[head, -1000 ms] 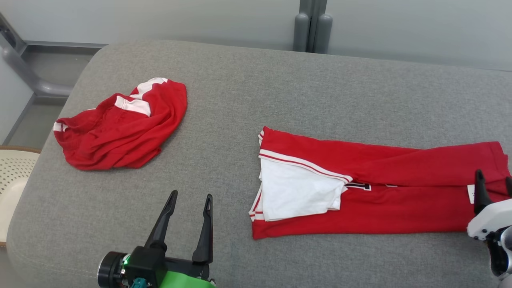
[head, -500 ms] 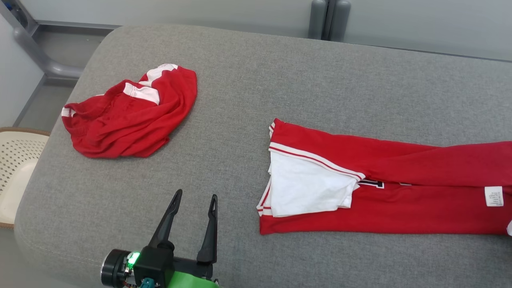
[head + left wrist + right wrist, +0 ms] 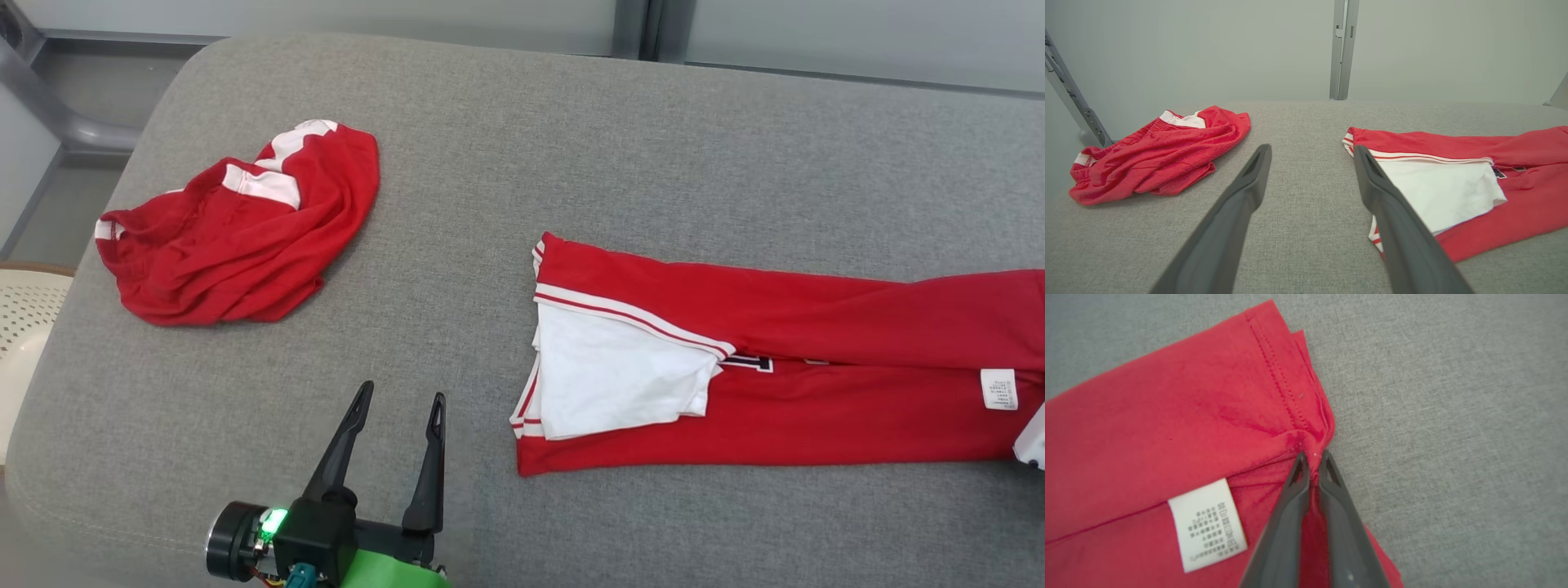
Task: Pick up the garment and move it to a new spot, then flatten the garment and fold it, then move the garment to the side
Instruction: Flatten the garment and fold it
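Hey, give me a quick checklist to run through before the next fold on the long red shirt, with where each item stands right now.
1. Right tool shut on the hem edge of the long red shirt: ok.
2. That pinch holds every layer: cannot tell.
3. Left tool open and empty: ok.
4. Left tool at the shirt's sleeve end: not ok; it hangs over bare cushion, apart from the shirt.
5. Shirt lies flat, white sleeve folded across it: ok.
6. Crumpled red garment lies apart from the shirt: ok.
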You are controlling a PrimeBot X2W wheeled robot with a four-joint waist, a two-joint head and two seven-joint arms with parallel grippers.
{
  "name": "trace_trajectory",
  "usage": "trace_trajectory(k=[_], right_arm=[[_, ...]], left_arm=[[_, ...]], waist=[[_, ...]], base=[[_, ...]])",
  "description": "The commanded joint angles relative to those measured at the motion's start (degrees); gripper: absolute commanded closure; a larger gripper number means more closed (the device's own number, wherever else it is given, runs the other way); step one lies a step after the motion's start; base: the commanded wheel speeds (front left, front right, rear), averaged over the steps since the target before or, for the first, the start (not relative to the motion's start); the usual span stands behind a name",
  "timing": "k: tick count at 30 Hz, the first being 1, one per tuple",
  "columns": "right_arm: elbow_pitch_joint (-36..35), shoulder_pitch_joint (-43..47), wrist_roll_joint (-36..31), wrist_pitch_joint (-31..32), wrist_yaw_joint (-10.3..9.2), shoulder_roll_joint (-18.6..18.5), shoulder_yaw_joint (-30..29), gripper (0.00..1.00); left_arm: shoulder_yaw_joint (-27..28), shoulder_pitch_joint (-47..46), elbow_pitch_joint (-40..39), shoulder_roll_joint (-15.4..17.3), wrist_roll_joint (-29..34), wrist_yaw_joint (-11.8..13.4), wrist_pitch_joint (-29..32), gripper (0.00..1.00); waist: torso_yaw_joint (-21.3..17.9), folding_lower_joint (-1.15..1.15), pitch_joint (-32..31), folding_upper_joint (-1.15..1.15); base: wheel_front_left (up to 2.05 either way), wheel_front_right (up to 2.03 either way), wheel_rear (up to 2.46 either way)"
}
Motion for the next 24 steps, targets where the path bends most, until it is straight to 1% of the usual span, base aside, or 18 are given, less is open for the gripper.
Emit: trace_trajectory(k=[1,7,12,14,18,21,24], right_arm=[[0.6,1.6,0.4,0.2,-0.28,-0.6,0.3,1.00],[-2.4,1.7,0.1,-1.1,-0.25,-4.8,1.0,1.00],[-5.4,1.6,-2.2,-0.8,-0.25,-9.3,0.9,1.00],[-7.6,1.0,-2.8,-0.1,-0.22,-10.2,1.1,1.00],[-14.3,0.5,-3.0,1.8,-0.22,-10.3,2.1,1.00],[-20.8,1.8,-3.3,3.5,-0.22,-9.5,2.6,1.00],[-28.2,3.5,-3.5,5.4,-0.21,-8.0,3.2,1.00]], left_arm=[[0.2,-0.8,-0.1,-0.1,0.3,-0.3,-0.2,0.00],[0.5,-1.2,-0.3,-0.1,0.6,-0.8,-0.2,0.00],[0.8,-1.4,-0.2,0.0,0.9,-1.2,-0.2,0.00],[0.9,-1.5,-0.1,0.0,1.0,-1.3,-0.2,0.00],[1.0,-1.5,0.1,0.0,1.1,-1.3,-0.2,0.00],[0.9,-1.3,0.3,0.0,0.7,-1.3,-0.2,0.00],[0.5,-1.0,0.6,0.0,0.4,-1.2,-0.2,0.00]], waist=[[-0.9,0.00,0.1,0.00],[-3.7,0.00,0.4,0.00],[-6.2,0.00,0.6,0.00],[-7.0,0.00,0.5,0.00],[-8.4,0.00,0.1,0.00],[-9.0,0.00,-0.4,0.00],[-9.2,0.00,-1.0,0.00]], base=[[0.00,0.00,0.00],[0.00,0.00,0.00],[0.00,0.00,0.00],[0.00,0.00,0.00],[0.00,0.00,0.00],[0.00,0.00,0.00],[0.00,0.00,0.00]])
